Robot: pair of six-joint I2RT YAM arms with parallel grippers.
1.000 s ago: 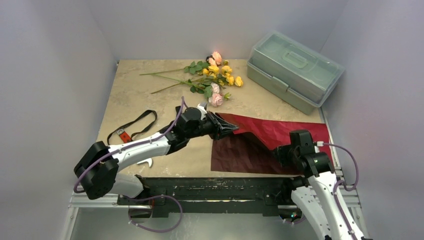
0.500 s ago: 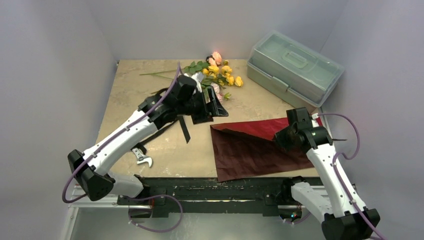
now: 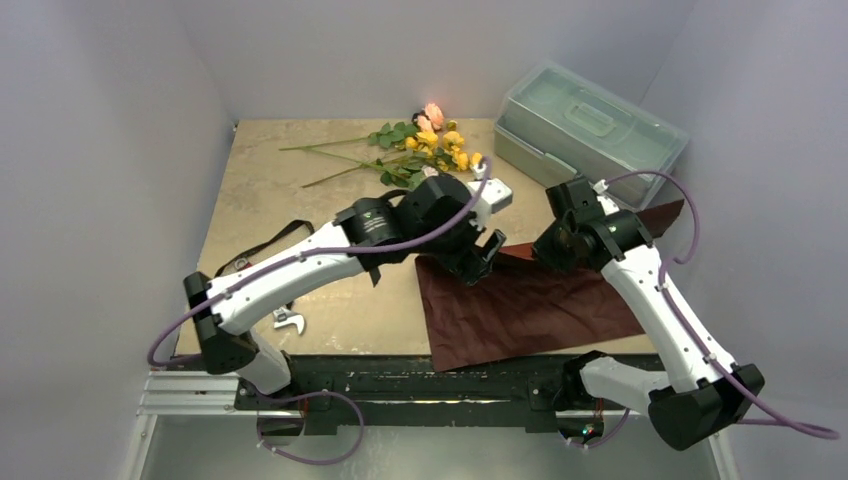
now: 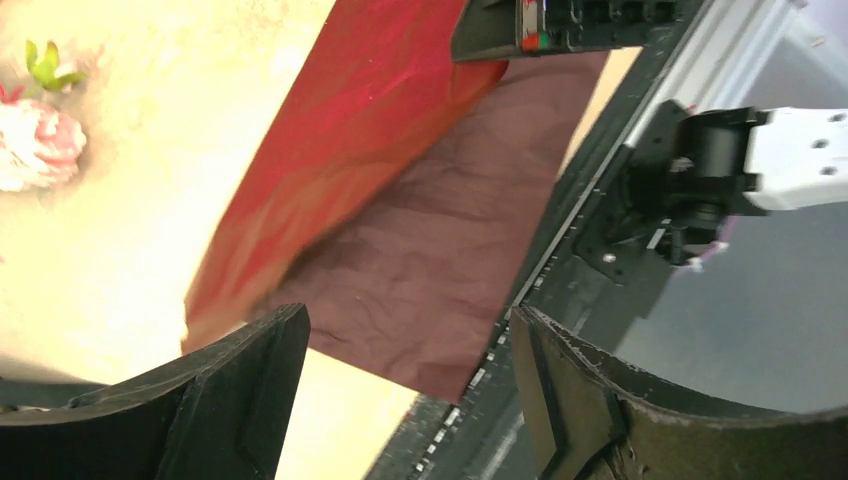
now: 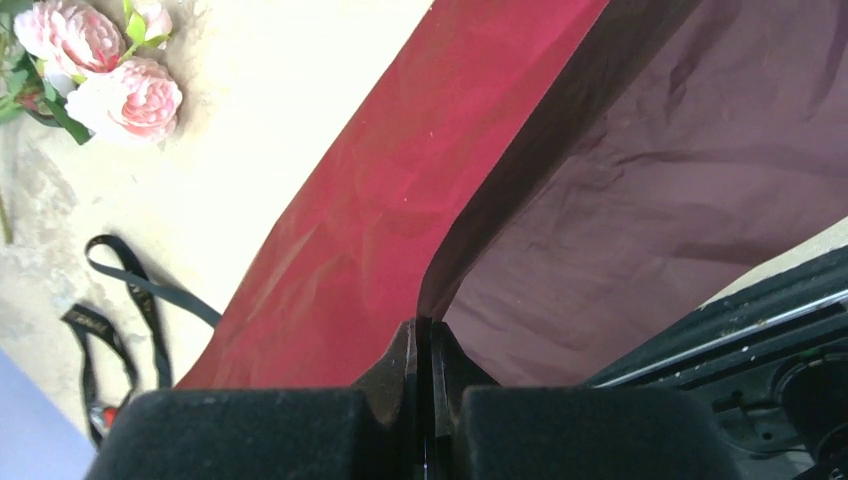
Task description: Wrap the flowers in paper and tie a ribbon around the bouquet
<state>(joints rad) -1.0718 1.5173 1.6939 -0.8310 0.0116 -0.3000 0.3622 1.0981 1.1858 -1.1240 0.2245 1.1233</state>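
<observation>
The right claw point(image 5: 425, 340) is clenched on a raised fold of the large crinkled dark red sheet of wrapping paper point(image 3: 520, 305). It pinches the sheet along its far edge, so that part stands off the beige worktop point(image 3: 270, 190) while the rest lies flat at the near right, close to the arm bases. The left claw point(image 4: 405, 360) is released, jaws wide and empty, hanging well above the sheet's far-left corner.

The long-stemmed artificial sprays with yellow and pale pink blooms point(image 3: 432, 142) lie apart from the paper, further back on the worktop and slightly left of both claws. Their long axis runs roughly left to right, stems trailing left and blooms toward the middle. Of the 2 arms, the left is nearer them and free, so fetching them looks like its job, gripping across the stems.

The thin black fabric ribbon point(image 5: 135, 285) lies loose at the left, well apart from the paper. No wrapping is done yet.
</observation>
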